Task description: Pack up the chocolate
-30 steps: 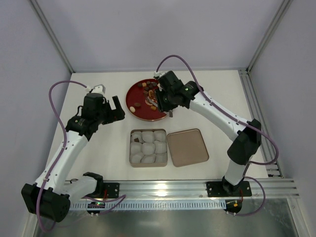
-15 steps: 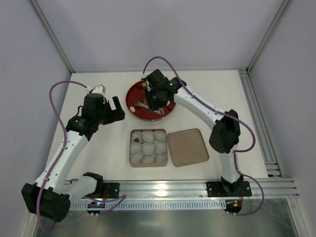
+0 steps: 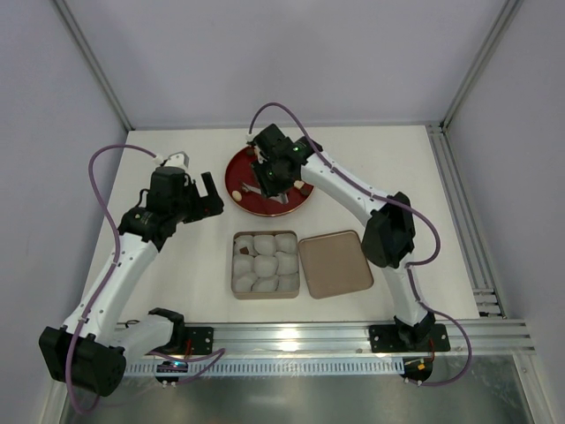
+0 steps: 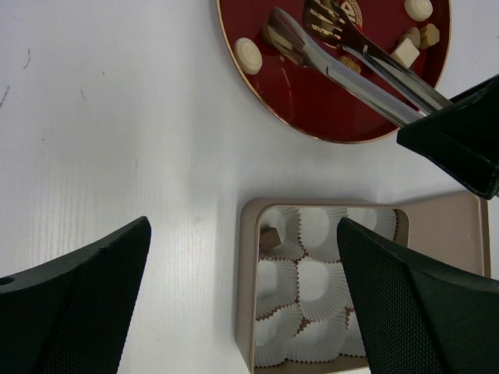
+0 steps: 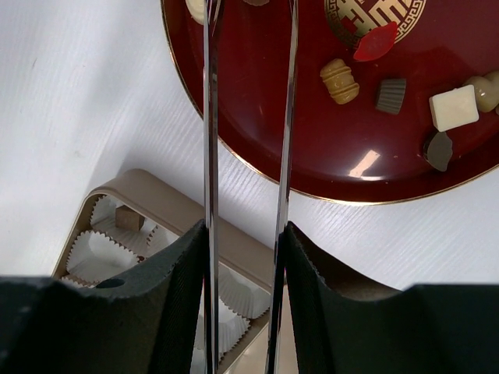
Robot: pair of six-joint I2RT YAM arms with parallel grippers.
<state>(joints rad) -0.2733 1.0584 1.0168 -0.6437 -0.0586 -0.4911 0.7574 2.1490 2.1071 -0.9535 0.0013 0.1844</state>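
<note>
right hand [image 5: 244, 241] swung left across the plate [image 5: 312, 148], clamping the tongs [image 5: 209, 117]; left hand [image 4: 243, 226] wide open.

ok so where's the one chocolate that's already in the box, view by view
Top external: the packed chocolate sits in the far-left cup of the box, below the red plate.
Left wrist: lower centre, top-left cup.
Right wrist: lower left, left of the tongs.
Shared landmark: the red plate, at the top of both wrist views.
</note>
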